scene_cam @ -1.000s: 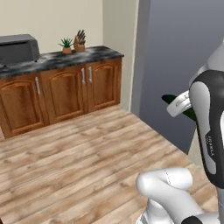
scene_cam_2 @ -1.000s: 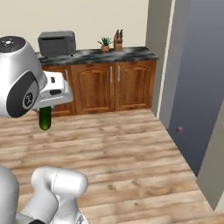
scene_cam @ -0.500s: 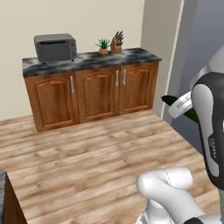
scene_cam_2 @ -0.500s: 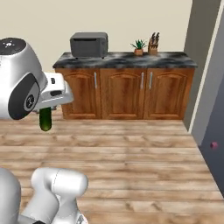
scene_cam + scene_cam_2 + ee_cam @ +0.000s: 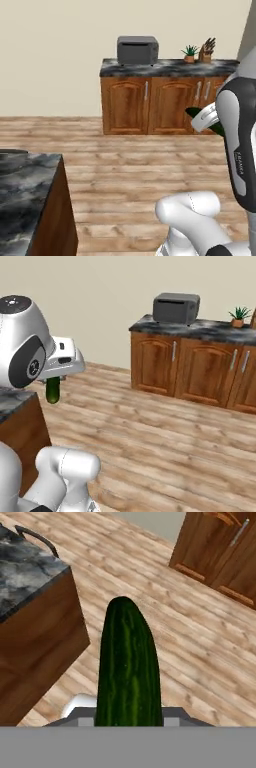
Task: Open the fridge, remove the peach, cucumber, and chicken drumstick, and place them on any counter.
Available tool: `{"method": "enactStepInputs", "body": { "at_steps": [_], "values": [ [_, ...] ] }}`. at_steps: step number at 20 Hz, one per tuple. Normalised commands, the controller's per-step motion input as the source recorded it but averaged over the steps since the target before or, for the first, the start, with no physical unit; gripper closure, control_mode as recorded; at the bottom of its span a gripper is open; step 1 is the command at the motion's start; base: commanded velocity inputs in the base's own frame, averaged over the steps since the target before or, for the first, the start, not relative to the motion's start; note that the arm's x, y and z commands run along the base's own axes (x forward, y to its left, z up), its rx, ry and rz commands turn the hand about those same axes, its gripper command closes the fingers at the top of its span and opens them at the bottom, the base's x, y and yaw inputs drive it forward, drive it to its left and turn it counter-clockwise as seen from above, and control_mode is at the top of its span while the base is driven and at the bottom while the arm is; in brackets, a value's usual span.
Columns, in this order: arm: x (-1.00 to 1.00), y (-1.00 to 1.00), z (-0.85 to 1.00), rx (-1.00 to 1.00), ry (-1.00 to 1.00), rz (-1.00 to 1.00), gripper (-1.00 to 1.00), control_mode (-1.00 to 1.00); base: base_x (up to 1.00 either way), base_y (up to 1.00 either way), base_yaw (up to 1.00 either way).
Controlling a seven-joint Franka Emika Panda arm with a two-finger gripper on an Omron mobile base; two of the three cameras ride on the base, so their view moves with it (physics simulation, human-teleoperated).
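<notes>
My gripper [image 5: 54, 379] is shut on the cucumber [image 5: 53, 391], a dark green stick that hangs below the white hand. In the left base view the cucumber [image 5: 196, 113] pokes out to the left of the hand, in front of the far cabinets. The hand view looks along the cucumber [image 5: 128, 667], which points over the wooden floor beside a near counter [image 5: 27, 574] with a marbled top. That near counter [image 5: 25, 185] sits low on the left, close to the base. The fridge, the peach and the chicken drumstick are out of view.
A far counter [image 5: 165, 67] on brown cabinets stands against the beige wall and carries a grey toaster oven [image 5: 137, 50], a small plant [image 5: 189, 52] and a knife block [image 5: 206, 49]. A dark curved bar [image 5: 36, 539] rises from the near counter. Wooden floor [image 5: 165, 441] lies between.
The whole picture has slid right, so the base has turned left. The dark fridge panel has left the views and the near counter has come in. The cucumber stays gripped.
</notes>
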Motion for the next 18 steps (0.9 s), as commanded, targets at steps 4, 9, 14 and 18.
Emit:
{"method": "enactStepInputs", "body": {
  "at_steps": [4,9,14,18],
  "values": [
    [0.00,0.00,0.00,0.00,0.00,0.00,1.00,1.00,-0.42,0.10,0.86],
    [0.00,0.00,0.00,0.00,0.00,0.00,1.00,1.00,-0.13,0.07,0.77],
    [0.00,0.00,0.00,0.00,0.00,0.00,1.00,1.00,0.05,0.00,0.52],
    [0.00,0.00,0.00,0.00,0.00,0.00,1.00,1.00,0.15,0.09,0.47]
  ]
}}
